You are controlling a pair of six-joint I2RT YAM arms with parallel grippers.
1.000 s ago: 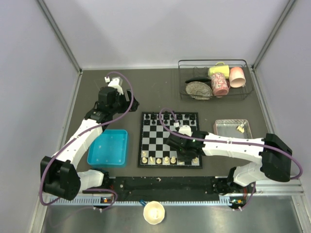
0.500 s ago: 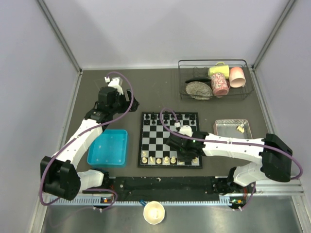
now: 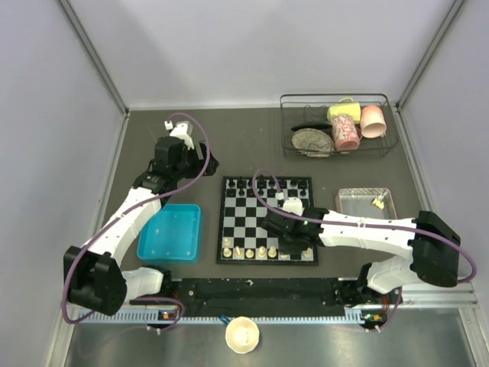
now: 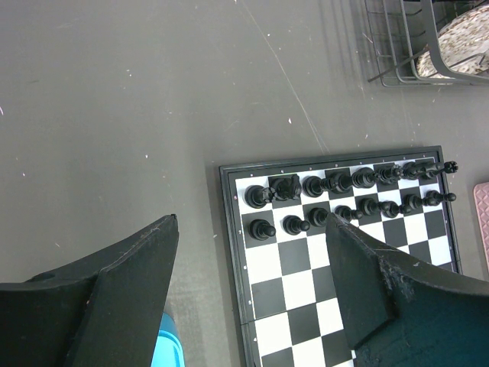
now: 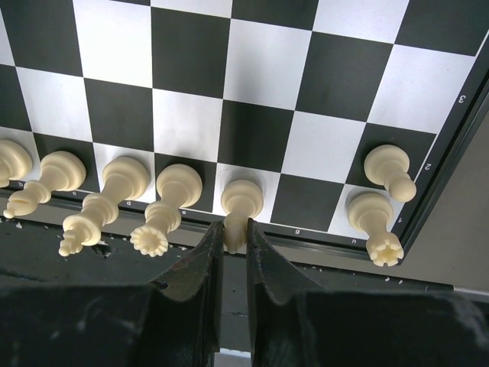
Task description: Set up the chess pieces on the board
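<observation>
The board lies in the middle of the table. Black pieces fill its far two rows, and several cream chess pieces stand along its near row. Low over that near row, my right gripper is shut on a cream piece that stands on a white square, its top between the fingers. A cream rook and a pawn stand at the board's corner to the right. Left of the far corner of the board, my left gripper hangs open and empty above the table.
A blue tray sits left of the board. On the right, a pinkish-grey tray holds a cream piece. A wire basket with cups and a plate stands at the far right. A cream bowl rests at the near edge.
</observation>
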